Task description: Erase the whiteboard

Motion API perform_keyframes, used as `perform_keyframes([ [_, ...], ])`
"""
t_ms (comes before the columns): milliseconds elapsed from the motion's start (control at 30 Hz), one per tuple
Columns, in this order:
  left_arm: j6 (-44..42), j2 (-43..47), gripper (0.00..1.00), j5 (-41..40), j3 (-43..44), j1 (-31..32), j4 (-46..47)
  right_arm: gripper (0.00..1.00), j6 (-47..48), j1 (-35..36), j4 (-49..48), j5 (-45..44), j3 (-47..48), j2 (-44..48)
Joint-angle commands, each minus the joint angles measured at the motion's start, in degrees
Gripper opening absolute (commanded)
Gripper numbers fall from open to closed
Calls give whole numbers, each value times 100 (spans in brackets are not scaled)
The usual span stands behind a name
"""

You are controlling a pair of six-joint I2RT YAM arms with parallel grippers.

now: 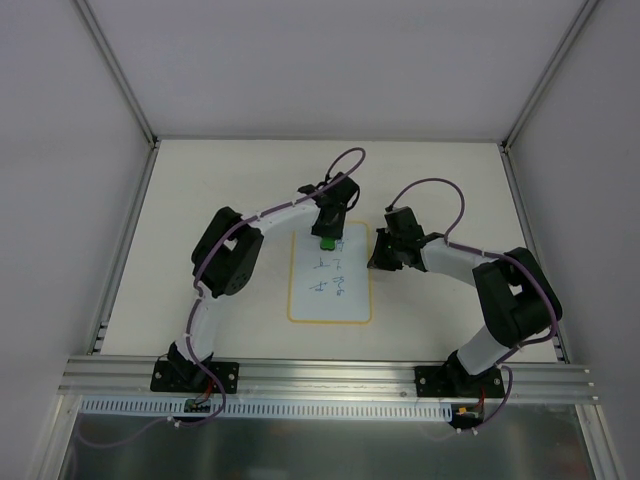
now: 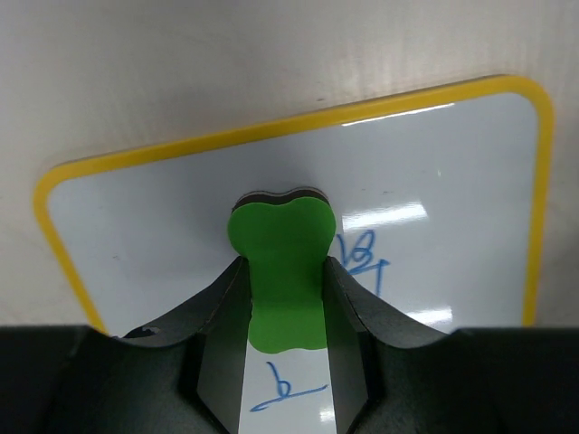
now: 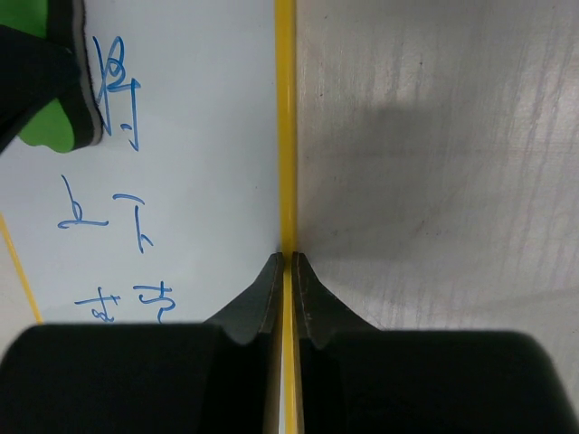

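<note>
The whiteboard (image 1: 330, 300), white with a yellow rim and blue handwriting, lies flat in the middle of the table. My left gripper (image 1: 327, 232) is shut on a green peanut-shaped eraser (image 2: 282, 271) whose dark felt end rests on the board near its far edge. The board also shows in the left wrist view (image 2: 163, 226), with blue marks beside and below the eraser. My right gripper (image 3: 287, 262) is shut on the board's yellow right rim (image 3: 286, 136), its jaws straddling the rim. The eraser (image 3: 54, 117) shows at the top left of the right wrist view.
A metal rail (image 1: 330, 378) runs along the near edge with both arm bases on it. Grey walls and frame posts enclose the table (image 1: 220, 180) on the left, right and back.
</note>
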State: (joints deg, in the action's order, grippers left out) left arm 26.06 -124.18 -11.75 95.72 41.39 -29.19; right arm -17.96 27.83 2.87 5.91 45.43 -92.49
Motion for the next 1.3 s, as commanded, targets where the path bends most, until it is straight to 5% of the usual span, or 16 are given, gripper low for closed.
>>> perform_keyframes([
  [0, -49, -466, 4, 515, 192, 256, -272, 0, 91, 38, 644, -143, -184, -296],
  [300, 65, -687, 2, 718, 254, 616, -377, 0, 20, 47, 644, -169, -201, -270],
  [833, 303, 253, 0, 683, -1064, 731, -816, 0, -41, 47, 741, -249, -201, -270],
  [1267, 233, 1045, 0, 217, -1970, -315, -904, 0, -24, 47, 758, -240, -175, -314],
])
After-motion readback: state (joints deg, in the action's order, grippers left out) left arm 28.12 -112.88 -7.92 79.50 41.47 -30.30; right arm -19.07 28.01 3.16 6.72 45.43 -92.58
